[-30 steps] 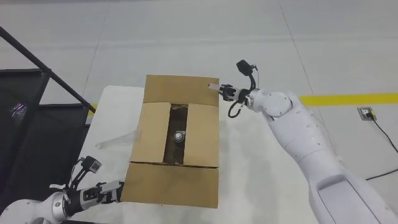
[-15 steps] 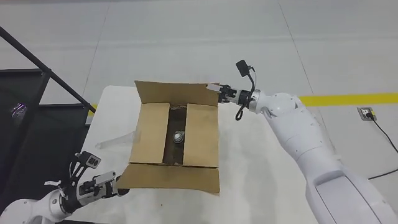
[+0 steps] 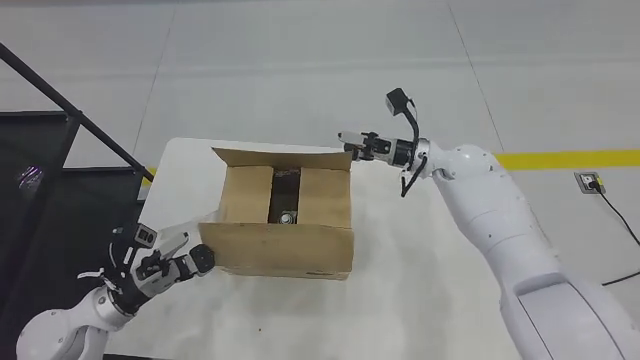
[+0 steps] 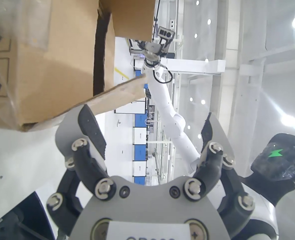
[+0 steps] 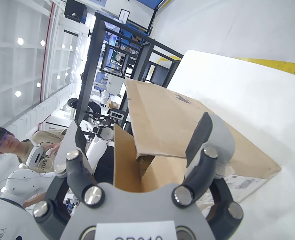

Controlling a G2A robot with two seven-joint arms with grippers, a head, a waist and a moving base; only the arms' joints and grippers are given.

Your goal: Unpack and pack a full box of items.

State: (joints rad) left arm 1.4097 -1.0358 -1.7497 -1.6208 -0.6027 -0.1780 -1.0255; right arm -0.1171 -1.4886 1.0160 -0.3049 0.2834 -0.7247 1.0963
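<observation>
A brown cardboard box stands on the white table, its two long top flaps lying nearly closed with a dark gap between them. Through the gap shows a small round metallic item. The near and far end flaps stand raised. My left gripper is open at the box's near left corner; in the left wrist view the near flap's edge rests by one fingertip. My right gripper is open at the far right corner, with the far flap between its fingers in the right wrist view.
A black metal frame stands off the table's left side. A strip of clear plastic lies on the table left of the box. Bare tabletop runs to the right of the box, under my right arm.
Both end flaps, lying flat outward a second ago, have swung up to stand upright. My left gripper rose along the near left corner; my right gripper also rose, keeping near the far flap's corner.
</observation>
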